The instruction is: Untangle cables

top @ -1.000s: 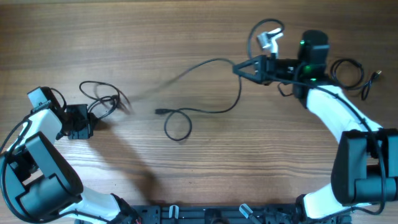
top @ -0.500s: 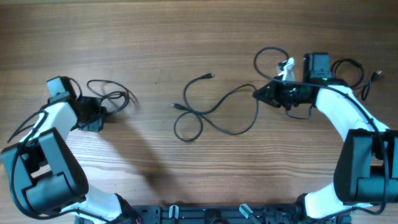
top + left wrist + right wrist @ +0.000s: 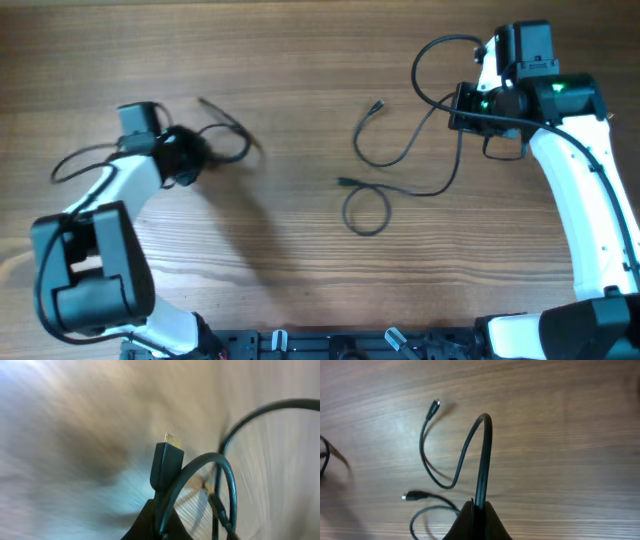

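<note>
A wooden table (image 3: 300, 60) is seen from above, with a robot arm at each side.

On the left, the left gripper (image 3: 188, 158) holds a bundled black cable (image 3: 228, 140). Its loops spill out to the right of the gripper and look slightly blurred. The left wrist view is heavily blurred. There the gripper (image 3: 157, 521) sits at the bottom edge with its dark fingers (image 3: 145, 527) pressed together, pinching this cable. A gold-tipped plug (image 3: 168, 457) stands up just above them, and a loop of cable arcs to its right.

At the upper right, the right gripper (image 3: 460, 108) grips a long black cable (image 3: 448, 180), lifting part of it off the wood. One stretch sags to the left in a U shape and ends in the upper plug (image 3: 377, 105). The other stretch drops toward the middle of the table, where it curls into a small loop (image 3: 365, 212) next to the lower plug (image 3: 342, 181).

In the right wrist view, that gripper (image 3: 476, 508) has its fingers closed tightly on the long cable (image 3: 482, 460), which rises from between them, bends over and trails off to the left. Both plugs (image 3: 435, 404) (image 3: 411, 495) lie on the table beyond it.

The two cables are well apart, with bare wood between them.
</note>
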Tool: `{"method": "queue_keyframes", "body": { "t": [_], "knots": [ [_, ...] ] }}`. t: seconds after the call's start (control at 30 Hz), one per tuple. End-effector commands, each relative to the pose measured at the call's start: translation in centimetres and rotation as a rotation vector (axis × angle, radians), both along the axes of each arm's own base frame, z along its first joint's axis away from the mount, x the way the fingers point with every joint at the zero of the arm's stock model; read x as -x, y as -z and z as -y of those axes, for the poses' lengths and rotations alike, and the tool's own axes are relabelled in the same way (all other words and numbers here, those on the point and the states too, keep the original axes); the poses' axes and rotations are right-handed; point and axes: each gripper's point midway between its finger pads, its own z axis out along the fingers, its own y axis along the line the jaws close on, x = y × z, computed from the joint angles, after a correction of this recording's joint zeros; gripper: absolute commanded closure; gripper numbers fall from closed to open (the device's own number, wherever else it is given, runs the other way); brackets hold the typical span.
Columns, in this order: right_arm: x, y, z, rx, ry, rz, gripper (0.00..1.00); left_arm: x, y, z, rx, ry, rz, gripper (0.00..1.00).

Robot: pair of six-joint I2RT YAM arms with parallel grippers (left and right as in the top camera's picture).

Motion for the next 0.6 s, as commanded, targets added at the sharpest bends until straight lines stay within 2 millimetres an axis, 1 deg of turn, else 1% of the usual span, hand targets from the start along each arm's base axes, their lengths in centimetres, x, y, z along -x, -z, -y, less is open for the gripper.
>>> {"method": "queue_keyframes", "body": {
  "t": [0.0, 0.03, 0.07, 0.1, 0.17, 0.23, 0.27, 0.33, 0.37, 0.43, 0.5, 0.53, 0.57],
  "knots": [
    [0.5, -0.5, 1.1, 0.088, -0.042, 0.004, 0.96, -0.2, -0.3, 7.0, -0.071, 0.345, 0.108, 0.96],
    [0.8, -0.4, 0.7, 0.089, -0.055, -0.005, 0.96, -0.2, -0.4, 8.4, -0.092, 0.402, 0.134, 0.84],
    [1.0, -0.4, 0.3, 0.090, -0.068, -0.013, 0.96, -0.2, -0.4, 9.1, -0.109, 0.419, 0.139, 0.76],
    [1.5, -0.2, -0.5, 0.092, -0.091, -0.027, 0.95, -0.2, -0.3, 9.3, -0.132, 0.422, 0.138, 0.69],
    [2.4, 0.1, -2.4, 0.096, -0.151, -0.048, 0.95, -0.4, -0.1, 8.7, -0.181, 0.403, 0.132, 0.39],
    [3.2, 0.3, -4.2, 0.098, -0.203, -0.062, 0.95, -0.5, 0.0, 8.0, -0.191, 0.385, 0.126, 0.12],
    [3.8, 0.6, -5.4, 0.099, -0.233, -0.076, 0.95, -0.6, 0.0, 7.5, -0.192, 0.372, 0.125, 0.00],
    [4.8, 1.5, -6.8, 0.087, -0.239, -0.107, 0.92, -0.7, 0.1, 6.7, -0.192, 0.354, 0.119, 0.00],
    [5.5, 2.2, -7.6, 0.076, -0.240, -0.132, 0.88, -0.7, 0.1, 6.3, -0.193, 0.345, 0.118, 0.00],
    [7.1, 3.7, -9.5, 0.040, -0.284, -0.182, 0.83, -0.8, 0.1, 6.1, -0.193, 0.340, 0.118, 0.00],
    [7.8, 4.8, -10.8, 0.016, -0.323, -0.204, 0.83, -0.8, 0.1, 6.1, -0.193, 0.340, 0.118, 0.00],
    [8.2, 5.8, -11.9, -0.003, -0.355, -0.215, 0.78, -0.8, 0.1, 6.1, -0.193, 0.340, 0.117, 0.00],
    [8.4, 6.2, -12.3, -0.007, -0.366, -0.218, 0.74, -0.8, 0.1, 6.1, -0.193, 0.340, 0.117, 0.00]
  ]
}}
